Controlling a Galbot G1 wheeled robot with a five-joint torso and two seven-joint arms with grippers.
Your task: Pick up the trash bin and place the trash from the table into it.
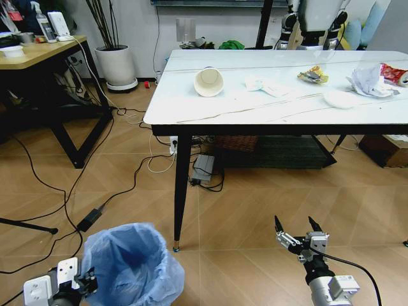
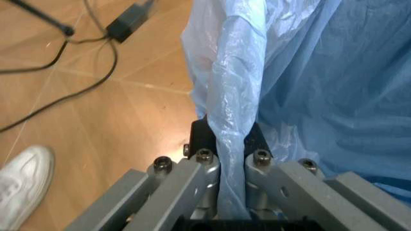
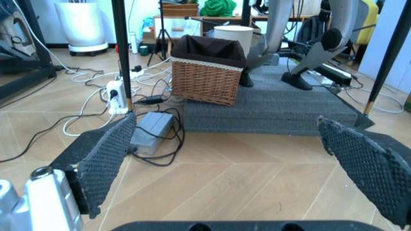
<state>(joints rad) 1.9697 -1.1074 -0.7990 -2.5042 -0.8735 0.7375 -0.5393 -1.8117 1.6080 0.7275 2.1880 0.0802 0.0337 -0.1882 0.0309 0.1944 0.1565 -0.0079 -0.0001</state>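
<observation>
The trash bin (image 1: 132,264), lined with a crinkly light-blue bag, stands low at the front left. My left gripper (image 1: 86,280) is shut on its rim; the left wrist view shows the bag-covered rim (image 2: 234,144) pinched between the fingers. On the white marble table (image 1: 210,111) lies the trash: a paper cup (image 1: 209,81) on its side, white tissues (image 1: 266,85), a yellow wrapper (image 1: 313,75), a white lid (image 1: 339,99), crumpled paper (image 1: 370,81) and a red can (image 1: 395,74). My right gripper (image 1: 298,228) hangs open over the floor in front of the table, holding nothing.
A black table leg (image 1: 180,194) stands between bin and right gripper. Cables and a power brick (image 1: 89,220) trail across the floor at left. A wooden desk (image 1: 38,54) stands back left. Under the table sit a wicker basket (image 3: 207,70) and a grey mat (image 3: 270,108). A white shoe (image 2: 22,185) is near the bin.
</observation>
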